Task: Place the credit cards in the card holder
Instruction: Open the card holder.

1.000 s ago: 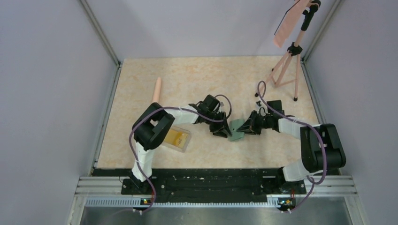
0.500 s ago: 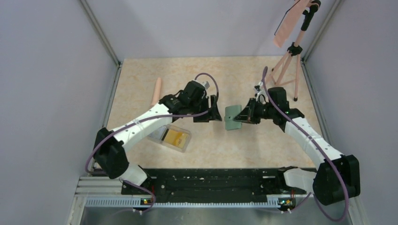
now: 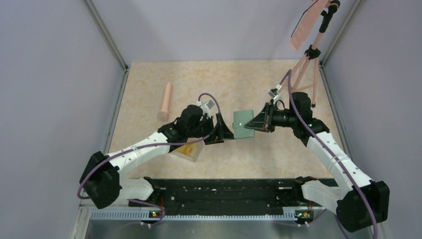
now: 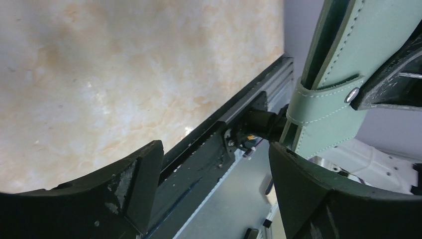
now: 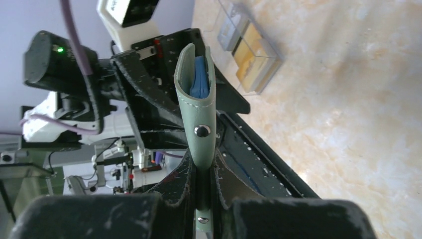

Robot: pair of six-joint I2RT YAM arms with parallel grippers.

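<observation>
Holding the card holder (image 3: 242, 124) up off the table, your right gripper (image 3: 256, 123) was clenched on one edge of it, beyond the clear plastic box (image 3: 191, 151) and to that box's right. Your left gripper (image 3: 224, 130) hung released between the box and the holder, with nothing between its wide-apart fingers (image 4: 144, 174). One finger sat just beside the holder's lower corner.

The yellow-orange credit cards (image 3: 188, 148) lay inside the box, under your left arm.

The holder looked light and soft. Its stitched green cover bowed around the blue pocket pages (image 5: 199, 84), so it would likely flex and twist if you pinched it at one point only. A hold on the free flap, away from the snap tab (image 4: 323, 99), looked best to spread it. I couldn't tell whether that tab was fastened.

The cards seemed thin, stiff and slick. Lying flat in the box, they would probably need lifting by an edge.
</observation>
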